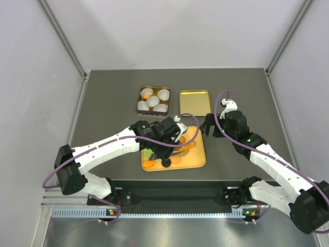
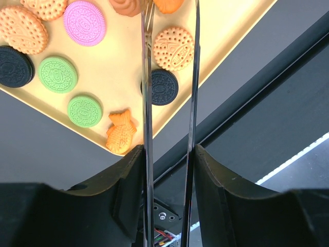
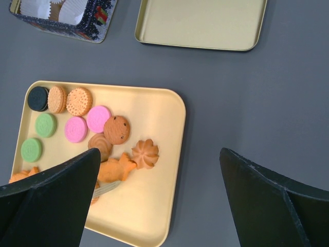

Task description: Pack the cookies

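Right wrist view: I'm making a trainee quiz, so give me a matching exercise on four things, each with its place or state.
1 flower-shaped cookie
2 black cookie
3 patterned tin
4 gold lid

a holds white paper cups
b empty, on the table
c in a tray corner
d rightmost cookie on the tray

Pairs: 1-d, 2-c, 3-a, 4-b

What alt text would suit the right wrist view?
A yellow tray holds about a dozen small cookies in black, tan, green, pink and orange, bunched toward one side. The right gripper hangs open above it; beyond lie an empty gold lid and a tin of paper cups.
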You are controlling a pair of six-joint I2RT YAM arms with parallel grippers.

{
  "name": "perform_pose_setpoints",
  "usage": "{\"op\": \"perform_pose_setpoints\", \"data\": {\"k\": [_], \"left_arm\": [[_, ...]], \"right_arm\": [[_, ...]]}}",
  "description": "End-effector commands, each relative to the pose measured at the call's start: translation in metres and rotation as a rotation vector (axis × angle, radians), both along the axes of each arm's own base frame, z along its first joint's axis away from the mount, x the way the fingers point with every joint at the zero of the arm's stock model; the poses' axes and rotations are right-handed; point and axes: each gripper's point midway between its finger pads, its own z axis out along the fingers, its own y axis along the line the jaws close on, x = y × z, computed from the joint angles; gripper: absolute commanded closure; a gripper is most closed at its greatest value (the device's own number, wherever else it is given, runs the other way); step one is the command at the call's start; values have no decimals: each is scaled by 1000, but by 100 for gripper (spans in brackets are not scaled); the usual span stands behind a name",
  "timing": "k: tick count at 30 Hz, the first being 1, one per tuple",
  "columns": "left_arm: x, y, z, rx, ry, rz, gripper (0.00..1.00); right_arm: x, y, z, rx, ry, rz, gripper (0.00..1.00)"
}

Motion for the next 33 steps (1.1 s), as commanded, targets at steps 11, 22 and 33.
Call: {"op": "perform_pose_setpoints", "data": {"k": [11,22,33], "left_arm": [[8,-14,12,-17,-59,-22,58],[9,-9,25,-10,-82,-7,77],[12,-2,57,-68,-149,14,80]], "right_arm": [[6,-4,13,2,-50,-15,0],[6,-4,15,6,-55,-14,0],[6,-3,15,7,-56,-12,0]]}}
